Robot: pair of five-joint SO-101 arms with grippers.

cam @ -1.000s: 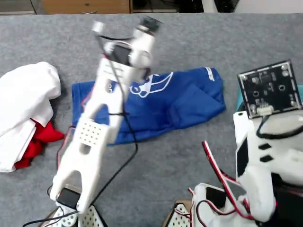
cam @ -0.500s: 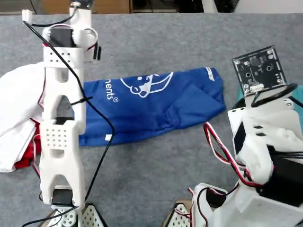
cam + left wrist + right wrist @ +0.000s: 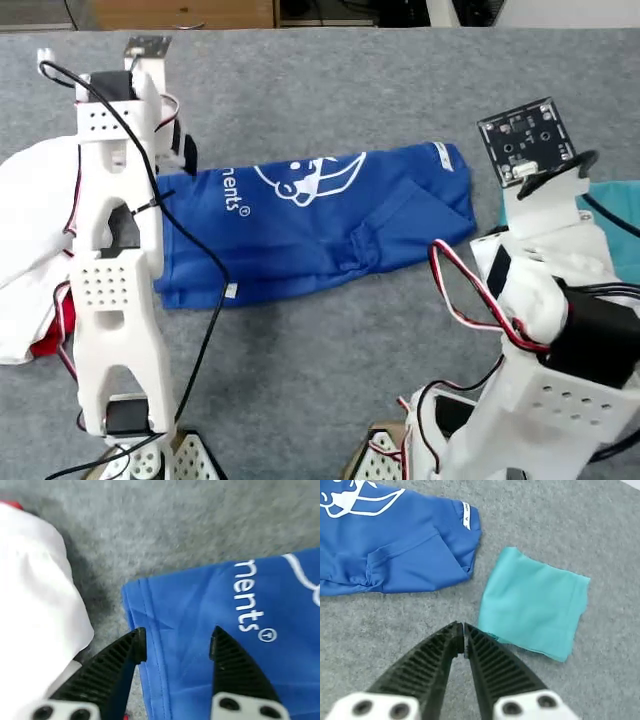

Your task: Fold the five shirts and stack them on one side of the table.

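A blue shirt [image 3: 320, 225] with white print lies roughly folded across the middle of the grey table. My left gripper [image 3: 177, 642] stands open, low over the shirt's left end [image 3: 165, 625]; one finger is at the hem and the other over the cloth. In the high view this gripper [image 3: 185, 158] sits at the shirt's far left corner. A white shirt [image 3: 45, 220] lies crumpled at the left with a red one [image 3: 55, 335] under it. My right gripper [image 3: 461, 630] is shut and empty above bare table, just short of a folded teal shirt [image 3: 535, 605].
The teal shirt [image 3: 618, 225] lies at the table's right edge, partly behind the right arm [image 3: 560, 320]. Grey table [image 3: 330, 90] lies open behind the blue shirt and in front of it. Both arm bases stand at the near edge.
The left arm has swung from over the blue shirt's middle to its left end. The right arm has shifted its gripper a little lower.
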